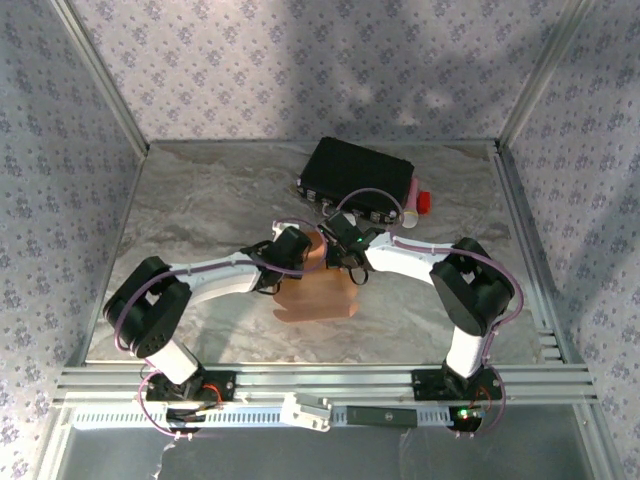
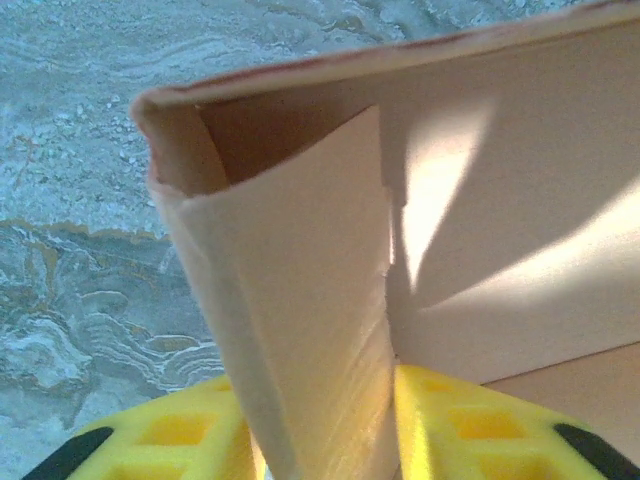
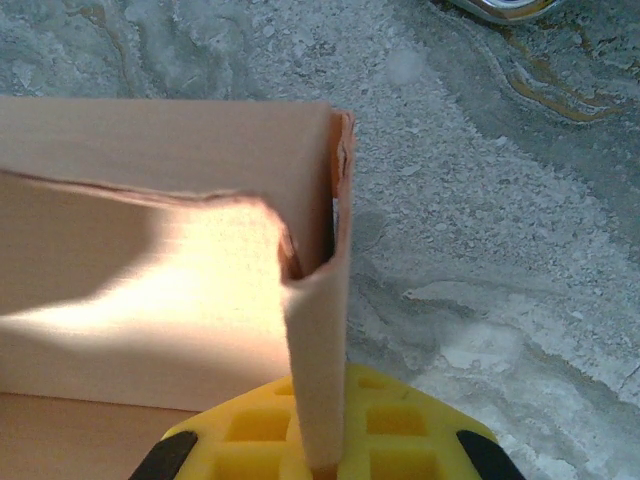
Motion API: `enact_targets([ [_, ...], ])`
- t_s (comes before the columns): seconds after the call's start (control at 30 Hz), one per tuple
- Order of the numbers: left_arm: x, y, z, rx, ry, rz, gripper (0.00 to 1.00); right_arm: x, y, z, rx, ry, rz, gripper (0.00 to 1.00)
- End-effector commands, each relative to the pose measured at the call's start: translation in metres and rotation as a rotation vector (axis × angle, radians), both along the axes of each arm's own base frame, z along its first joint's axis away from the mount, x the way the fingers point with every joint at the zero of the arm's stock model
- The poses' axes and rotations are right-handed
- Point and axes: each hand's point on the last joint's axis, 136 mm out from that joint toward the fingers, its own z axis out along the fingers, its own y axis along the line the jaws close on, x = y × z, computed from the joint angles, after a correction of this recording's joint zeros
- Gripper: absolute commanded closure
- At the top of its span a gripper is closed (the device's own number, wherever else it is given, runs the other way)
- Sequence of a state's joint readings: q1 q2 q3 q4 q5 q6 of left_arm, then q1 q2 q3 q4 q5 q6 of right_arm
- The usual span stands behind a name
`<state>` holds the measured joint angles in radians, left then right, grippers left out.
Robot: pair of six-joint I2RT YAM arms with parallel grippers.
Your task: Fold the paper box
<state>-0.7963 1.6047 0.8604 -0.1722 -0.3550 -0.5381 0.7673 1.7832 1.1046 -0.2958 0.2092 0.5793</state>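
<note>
Both arms meet mid-table on the salmon-pink cardboard paper box (image 1: pixel 318 298). It's partly folded: the base panel lies flat on the grey marble-pattern table (image 1: pixel 200 200), and one wall stands upright along its far edge.

right gripper (image 3: pixel 320 440): pressed together, pinching a narrow flap at the wall's corner. The flap sits edge-on between the yellow waffle pads (image 3: pixel 250 430) and runs straight up ahead of the fingers. The wall stretches off to this gripper's left, with bare table to its right.

left gripper (image 2: pixel 325 440): a wider, curled flap goes down between its yellow pads. The pads don't clamp it yet, just bracket it. The flap bends off the wall's other corner. The wall extends to this gripper's right, the base panel shows low right, and there's table to the left and ahead.

Top view: the two grippers are close together, one at each end of the wall. Beyond both grippers is a black rectangular hard case (image 1: pixel 355 178), apart from the box. A small pink tube and a separate red block sit just beside the case's right end.
</note>
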Motion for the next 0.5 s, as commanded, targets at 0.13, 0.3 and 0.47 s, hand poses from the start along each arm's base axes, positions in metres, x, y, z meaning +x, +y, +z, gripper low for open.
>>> enact_targets([
  [0.13,0.002,-0.004,-0.007,-0.006,0.013,-0.025,0.83,-0.01,0.002,-0.011,-0.023,0.057,0.027,1.0],
  [0.3,0.003,-0.002,-0.014,0.005,0.014,-0.012,0.89,-0.011,0.004,-0.009,-0.016,0.057,0.035,1.0],
  [0.47,0.004,0.002,-0.02,0.057,0.014,0.006,0.81,-0.01,0.005,-0.008,-0.015,0.056,0.032,1.0],
])
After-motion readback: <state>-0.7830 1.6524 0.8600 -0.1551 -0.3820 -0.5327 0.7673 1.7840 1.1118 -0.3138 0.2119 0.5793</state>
